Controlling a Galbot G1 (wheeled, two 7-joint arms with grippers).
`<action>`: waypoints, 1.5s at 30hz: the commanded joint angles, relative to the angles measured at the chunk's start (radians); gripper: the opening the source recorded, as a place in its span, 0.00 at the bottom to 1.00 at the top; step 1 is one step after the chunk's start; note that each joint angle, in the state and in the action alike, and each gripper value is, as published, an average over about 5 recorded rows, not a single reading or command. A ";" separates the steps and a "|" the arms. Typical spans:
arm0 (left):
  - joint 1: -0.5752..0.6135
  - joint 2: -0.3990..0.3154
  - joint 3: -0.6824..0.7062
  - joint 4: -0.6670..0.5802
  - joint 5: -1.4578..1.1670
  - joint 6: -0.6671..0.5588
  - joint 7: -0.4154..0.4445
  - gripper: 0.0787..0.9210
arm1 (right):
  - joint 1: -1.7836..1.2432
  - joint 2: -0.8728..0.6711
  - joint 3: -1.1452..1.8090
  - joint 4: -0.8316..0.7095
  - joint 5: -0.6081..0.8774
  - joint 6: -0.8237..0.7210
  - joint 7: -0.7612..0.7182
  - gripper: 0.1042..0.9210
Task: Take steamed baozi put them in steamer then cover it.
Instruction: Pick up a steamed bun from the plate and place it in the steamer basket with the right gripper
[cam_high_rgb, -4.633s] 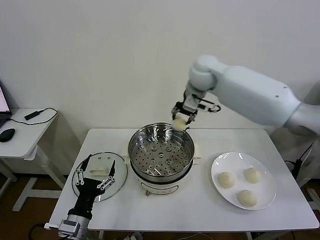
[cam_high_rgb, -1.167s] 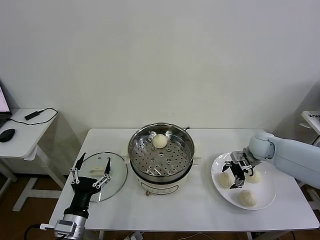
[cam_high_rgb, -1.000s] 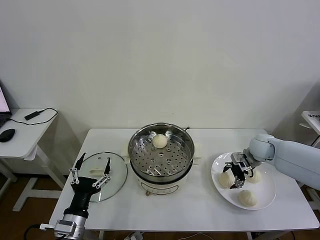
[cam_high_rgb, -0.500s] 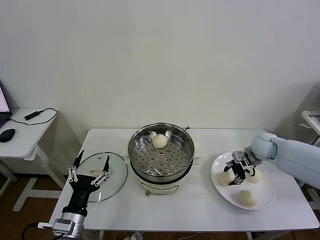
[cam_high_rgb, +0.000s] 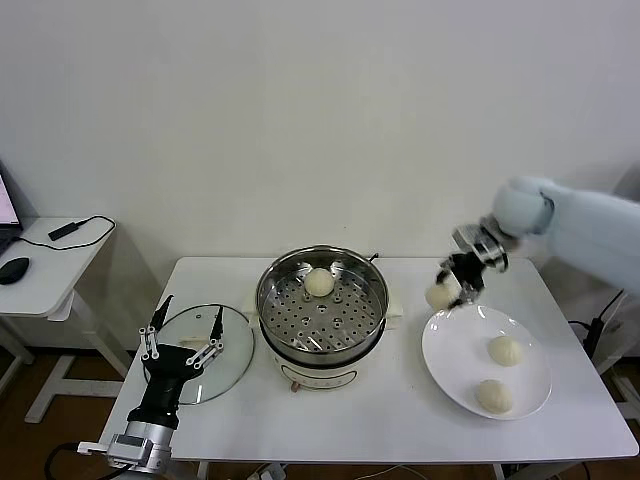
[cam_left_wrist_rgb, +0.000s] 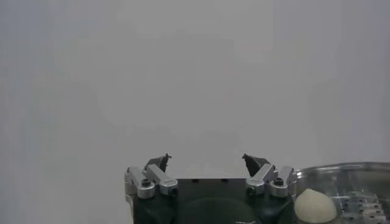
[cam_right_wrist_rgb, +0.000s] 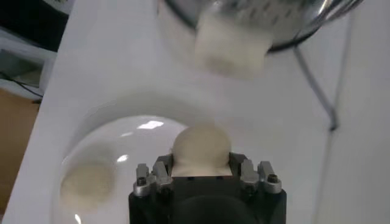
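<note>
- White table (cam_high_rgb: 400, 420), plain wall behind.
- Right gripper (cam_high_rgb: 447, 288) clamps soft, light cream-white pleated bun (cam_high_rgb: 440, 295) between narrowed jaws, above white plate (cam_high_rgb: 455, 375); squeeze sides gently.
- Left gripper (cam_high_rgb: 182, 338) spread wide, empty, over glass lid (cam_high_rgb: 235, 352).
- Round steel steamer (cam_high_rgb: 322, 305) beside.

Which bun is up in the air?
The bun pinched in the right claw, lifted above the plate. Two others lie on that plate; one sits inside the steamer.

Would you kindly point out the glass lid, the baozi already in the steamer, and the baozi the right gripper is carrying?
glass lid (cam_high_rgb: 228, 352), head view, on bare glass near its right edge.
baozi in the steamer (cam_high_rgb: 319, 282), head view, on its top.
carried baozi (cam_high_rgb: 439, 295), head view, on its visible lower side.
</note>
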 joint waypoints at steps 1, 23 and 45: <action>0.002 0.000 0.001 -0.011 0.002 0.001 -0.002 0.88 | 0.257 0.303 -0.069 0.034 0.174 -0.065 -0.085 0.66; -0.018 0.009 0.014 0.002 0.005 -0.007 -0.004 0.88 | -0.008 0.630 -0.136 -0.072 0.253 -0.247 0.265 0.65; -0.011 0.011 -0.001 0.014 -0.005 -0.021 -0.004 0.88 | -0.077 0.674 -0.146 -0.122 0.287 -0.293 0.358 0.65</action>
